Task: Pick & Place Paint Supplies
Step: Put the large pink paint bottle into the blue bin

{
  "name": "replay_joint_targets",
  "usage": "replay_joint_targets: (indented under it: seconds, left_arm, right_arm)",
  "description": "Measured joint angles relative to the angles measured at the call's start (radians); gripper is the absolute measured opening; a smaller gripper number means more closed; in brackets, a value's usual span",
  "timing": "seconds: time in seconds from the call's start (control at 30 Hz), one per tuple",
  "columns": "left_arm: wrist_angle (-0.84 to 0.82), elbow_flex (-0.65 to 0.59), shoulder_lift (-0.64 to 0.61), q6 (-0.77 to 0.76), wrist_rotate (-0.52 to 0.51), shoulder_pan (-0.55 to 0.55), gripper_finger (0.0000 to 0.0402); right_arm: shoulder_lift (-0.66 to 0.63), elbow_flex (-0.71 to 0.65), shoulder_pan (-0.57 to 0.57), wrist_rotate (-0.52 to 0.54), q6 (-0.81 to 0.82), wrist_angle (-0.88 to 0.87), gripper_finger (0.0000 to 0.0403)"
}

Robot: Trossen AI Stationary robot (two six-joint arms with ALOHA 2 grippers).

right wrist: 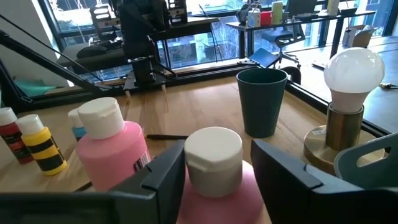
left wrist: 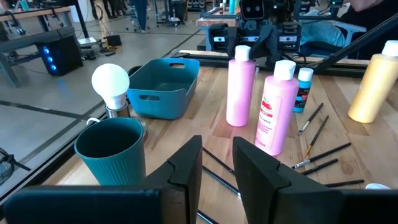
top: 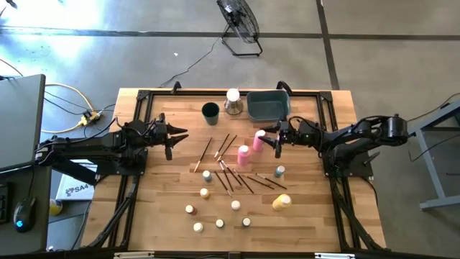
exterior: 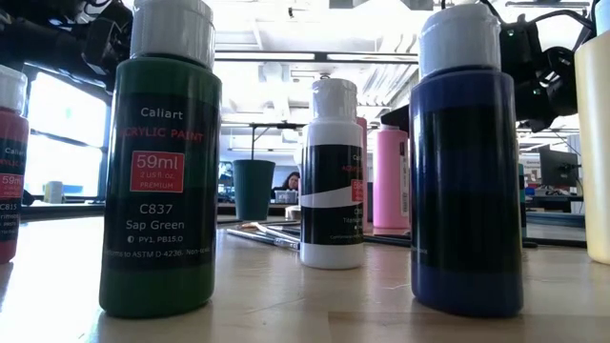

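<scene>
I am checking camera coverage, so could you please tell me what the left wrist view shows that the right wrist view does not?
Only the left wrist view shows the grey-blue bin whole, the brushes and the large yellow bottle. Only the right wrist view shows the small red pot and yellow pot. Both show two pink bottles, the dark cup and the bulb lamp.
</scene>
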Motion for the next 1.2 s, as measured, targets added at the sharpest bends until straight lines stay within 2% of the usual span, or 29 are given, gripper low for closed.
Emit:
replay_joint_targets:
  seconds: [0.33, 0.9, 1.2]
  left_arm:
    - [0.0, 0.0, 0.0, 0.0, 0.0, 0.0, 0.0086]
    - [-0.027, 0.0, 0.0, -0.003, 0.0, 0.0, 0.0086]
    - [-0.027, 0.0, 0.0, -0.003, 0.001, 0.0, 0.0086]
  right_arm:
    - [0.0, 0.0, 0.0, 0.001, -0.005, 0.001, 0.0123]
    - [-0.012, 0.0, 0.0, 0.001, 0.013, 0.026, 0.0124]
    - [-0.06, 0.0, -0.001, 0.028, 0.032, 0.027, 0.0122]
